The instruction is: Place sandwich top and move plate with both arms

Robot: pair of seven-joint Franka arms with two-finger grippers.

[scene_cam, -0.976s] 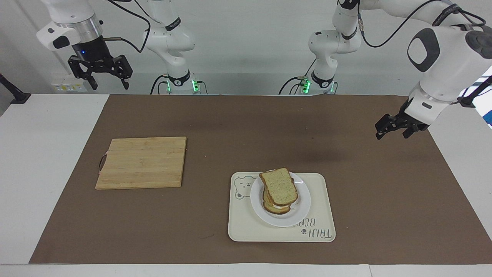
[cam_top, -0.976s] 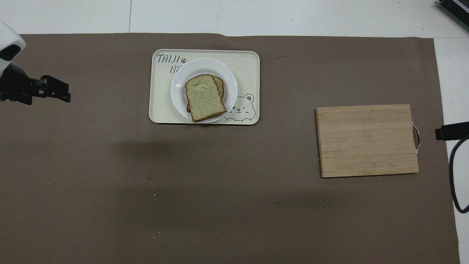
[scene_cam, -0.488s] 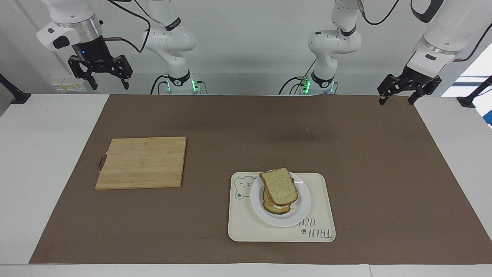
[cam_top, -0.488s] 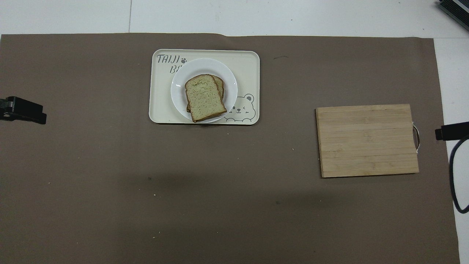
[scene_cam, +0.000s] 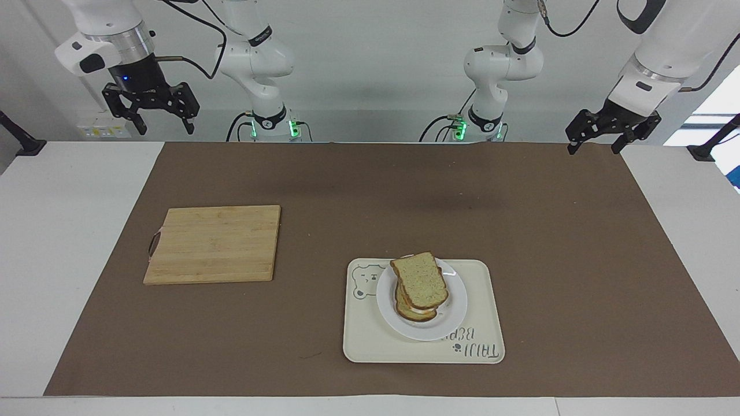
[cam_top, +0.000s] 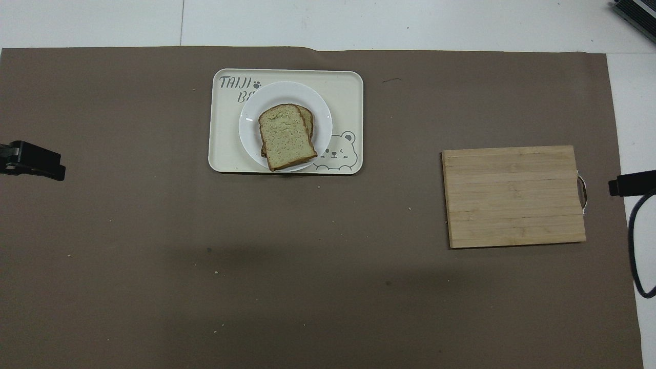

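Looking down, we see the sandwich top (scene_cam: 420, 279) capping the stack on the plate (scene_cam: 457, 306), inside the bear-printed tray (scene_cam: 358, 341) on the brown mat (scene_cam: 370, 190). The left gripper (scene_cam: 598, 147) and right gripper (scene_cam: 163, 124) hang high, fingers spread, above the mat's corners nearest the robots; the cutting board (scene_cam: 213, 244) sits toward the right arm's end.

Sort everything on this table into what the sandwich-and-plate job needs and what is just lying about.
Belongs to the job:
- sandwich top, lying on the stack
- plate, on the tray
- left gripper, raised, open
- right gripper, raised, open

Just lying about:
- bear-printed tray under the plate
- wooden cutting board, toward the right arm's end
- brown mat
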